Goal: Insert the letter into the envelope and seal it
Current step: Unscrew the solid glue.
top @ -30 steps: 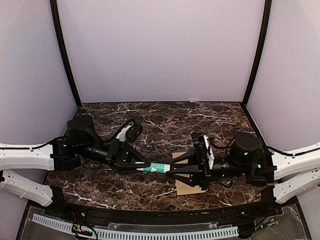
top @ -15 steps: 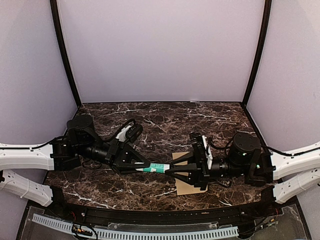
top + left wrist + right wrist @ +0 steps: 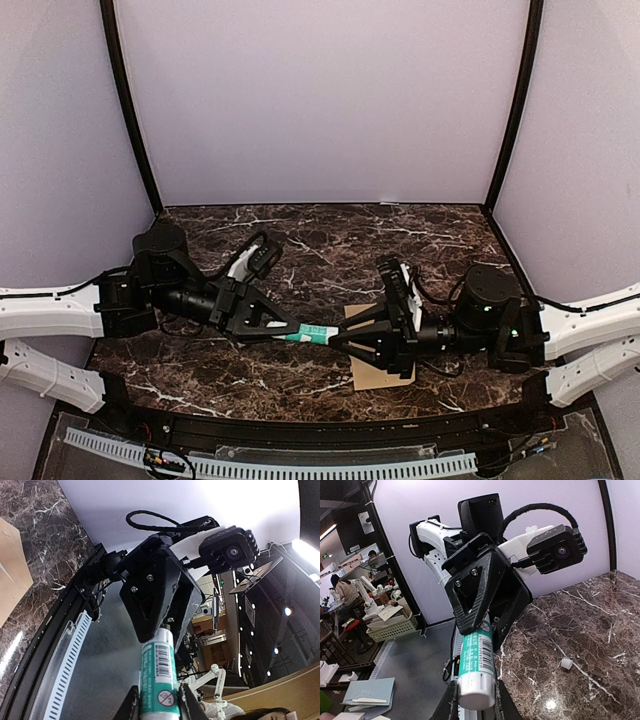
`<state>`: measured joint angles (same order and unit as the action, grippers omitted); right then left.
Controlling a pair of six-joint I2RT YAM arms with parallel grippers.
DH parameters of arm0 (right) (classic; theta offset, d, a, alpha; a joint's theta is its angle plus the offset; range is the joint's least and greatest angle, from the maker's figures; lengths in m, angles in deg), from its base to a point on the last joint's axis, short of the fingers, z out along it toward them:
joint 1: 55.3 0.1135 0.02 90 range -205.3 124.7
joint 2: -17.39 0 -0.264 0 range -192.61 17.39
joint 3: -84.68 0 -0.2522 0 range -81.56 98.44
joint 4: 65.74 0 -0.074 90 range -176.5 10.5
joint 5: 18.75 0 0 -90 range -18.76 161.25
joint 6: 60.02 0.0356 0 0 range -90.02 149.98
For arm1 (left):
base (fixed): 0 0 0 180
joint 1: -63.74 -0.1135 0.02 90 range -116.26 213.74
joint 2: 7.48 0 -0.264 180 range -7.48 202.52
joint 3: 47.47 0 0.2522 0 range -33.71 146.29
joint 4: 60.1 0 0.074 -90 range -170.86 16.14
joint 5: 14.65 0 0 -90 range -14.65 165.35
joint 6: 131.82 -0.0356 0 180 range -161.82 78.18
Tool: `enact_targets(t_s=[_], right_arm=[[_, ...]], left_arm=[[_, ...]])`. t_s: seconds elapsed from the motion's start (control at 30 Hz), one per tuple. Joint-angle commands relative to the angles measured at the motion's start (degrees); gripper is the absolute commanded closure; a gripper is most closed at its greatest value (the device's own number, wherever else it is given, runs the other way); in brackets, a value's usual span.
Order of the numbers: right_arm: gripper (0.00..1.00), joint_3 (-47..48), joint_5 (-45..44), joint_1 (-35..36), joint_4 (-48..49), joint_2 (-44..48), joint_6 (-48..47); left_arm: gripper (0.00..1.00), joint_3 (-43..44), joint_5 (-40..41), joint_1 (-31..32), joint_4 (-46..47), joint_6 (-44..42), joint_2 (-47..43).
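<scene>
Here the tan envelope (image 3: pixel 372 380) lies flat, partly covered.

Enclosure walls (image 3: pixel 320 100) pale lilac, plain, evenly lit. Black posts stood in back corners, left post (image 3: pixel 128 110) and right post (image 3: pixel 513 110). Bench (image 3: pixel 330 235) dark brown marble with white veins; glare spot (image 3: pixel 550 704) on it in right wrist view. Black rail (image 3: pixel 300 432) lined near edge, white slotted strip (image 3: pixel 250 468) below it. Beyond enclosure, right wrist view: dim workroom, white basket (image 3: pixel 392 628) on table, seated person (image 3: pixel 340 590) far left. Left wrist view: dark ceiling, small lamps (image 3: pixel 287 611) in rows.
</scene>
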<state>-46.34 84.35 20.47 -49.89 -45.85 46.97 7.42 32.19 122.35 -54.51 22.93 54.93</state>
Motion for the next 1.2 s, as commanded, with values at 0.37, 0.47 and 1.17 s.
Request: enact_targets(t_s=[0.37, 0.47, 1.17], right_arm=[[0.98, 3.5, -5.9, 0.5, 2.9, -2.9, 30.3], [0.98, 3.5, -6.6, 0.3, 3.1, -3.1, 35.0], [0.49, 1.1, -8.5, -1.1, 4.1, 1.5, 36.0]], left_arm=[[1.00, 4.6, 8.2, -0.2, -14.1, -23.1, -1.3], [1.00, 4.0, 7.8, -0.2, -13.5, -25.1, -1.9], [1.00, -4.0, 15.2, -0.1, -2.4, -20.6, -9.0]])
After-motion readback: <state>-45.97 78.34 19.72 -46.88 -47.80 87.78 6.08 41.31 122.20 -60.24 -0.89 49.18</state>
